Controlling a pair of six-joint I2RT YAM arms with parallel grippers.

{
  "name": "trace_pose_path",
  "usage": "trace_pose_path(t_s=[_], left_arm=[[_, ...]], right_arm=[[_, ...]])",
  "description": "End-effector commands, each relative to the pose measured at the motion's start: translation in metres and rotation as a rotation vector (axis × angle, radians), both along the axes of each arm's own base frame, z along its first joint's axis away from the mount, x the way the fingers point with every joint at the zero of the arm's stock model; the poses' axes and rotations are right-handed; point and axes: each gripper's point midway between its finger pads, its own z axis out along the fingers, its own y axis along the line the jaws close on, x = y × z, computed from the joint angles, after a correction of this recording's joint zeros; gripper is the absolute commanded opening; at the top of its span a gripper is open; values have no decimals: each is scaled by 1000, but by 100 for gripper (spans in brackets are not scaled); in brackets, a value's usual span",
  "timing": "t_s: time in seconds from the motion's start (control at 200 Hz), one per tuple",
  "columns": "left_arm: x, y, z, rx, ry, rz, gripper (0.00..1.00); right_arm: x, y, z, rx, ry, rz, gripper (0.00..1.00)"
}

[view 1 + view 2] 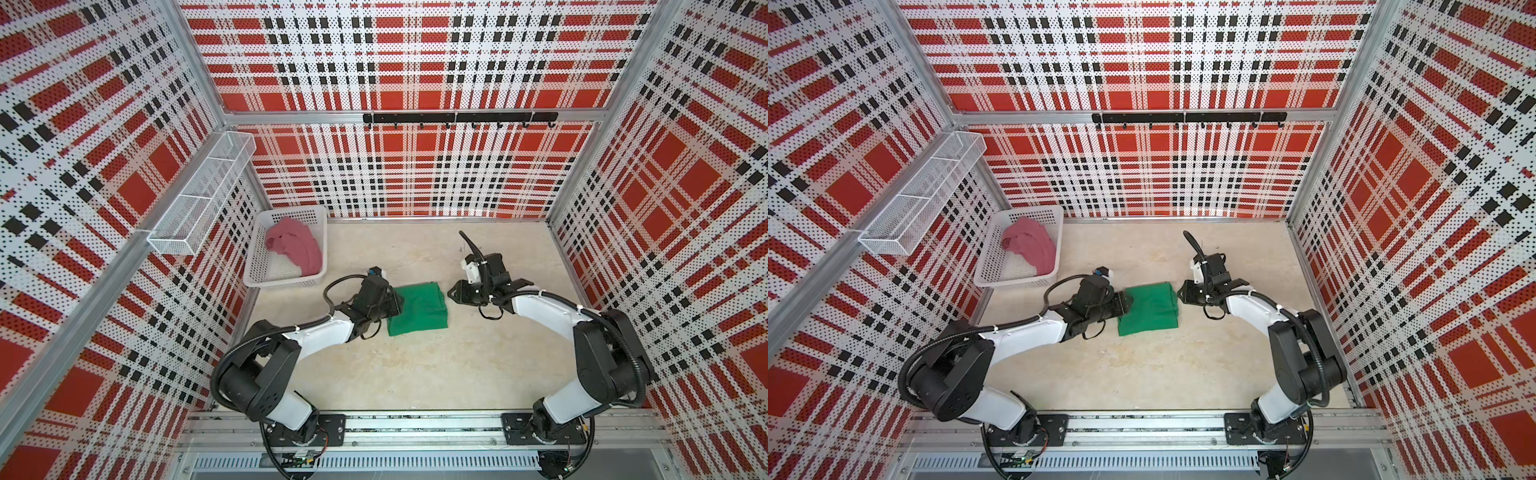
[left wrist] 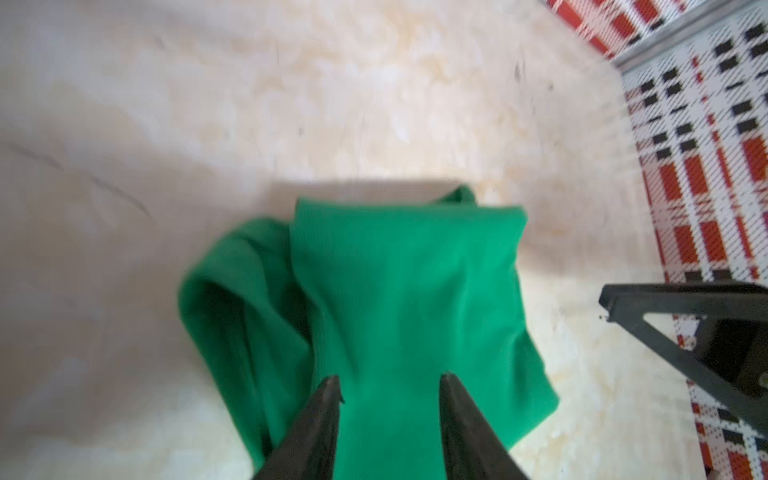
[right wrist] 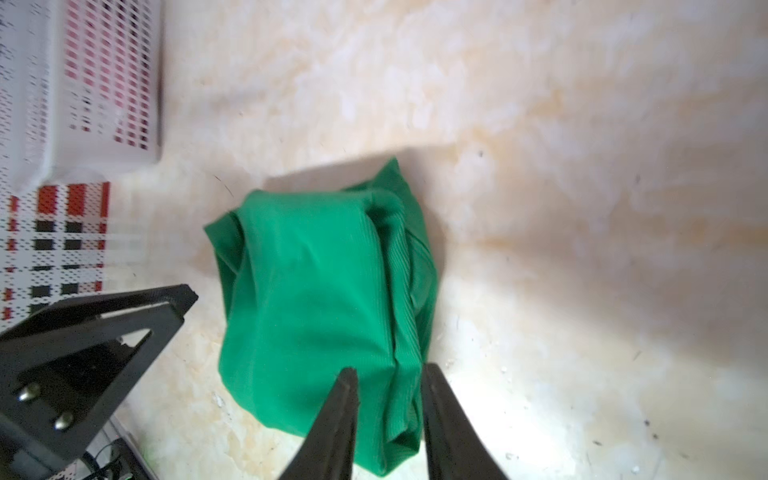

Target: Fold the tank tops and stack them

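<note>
Left gripper and right gripper, part-open and empty, flank the folded bright green cloth tank top on the beige surface; the dusty-pink tank top lies in the white perforated basket, nearer the left arm.

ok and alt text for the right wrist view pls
A green tank top, folded into a compact bundle, lies on a pale marbled table, with the right gripper open at its near edge. A white perforated basket sits beyond it by the plaid wall.
</note>
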Motion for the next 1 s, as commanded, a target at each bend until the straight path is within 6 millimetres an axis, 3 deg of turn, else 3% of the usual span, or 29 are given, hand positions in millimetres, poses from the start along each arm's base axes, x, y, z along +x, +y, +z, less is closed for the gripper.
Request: trace_pose_path(t_s=[0.0,0.346,0.611,0.882,0.997], left_arm=[[17,5,6,68,-21,-74,45],[45,-7,-40,111,65,-95,49],[49,-1,-57,138,81,-83,51],[51,-11,-63,114,75,-108,54],[53,-18,-63,102,71,-120,50]], right_arm=[[6,6,3,-20,-20,100,34],[33,29,-14,32,-32,173,47],[40,31,-24,23,-44,174,57],[50,40,-31,70,-34,175,57],[54,46,-39,87,-19,180,55]])
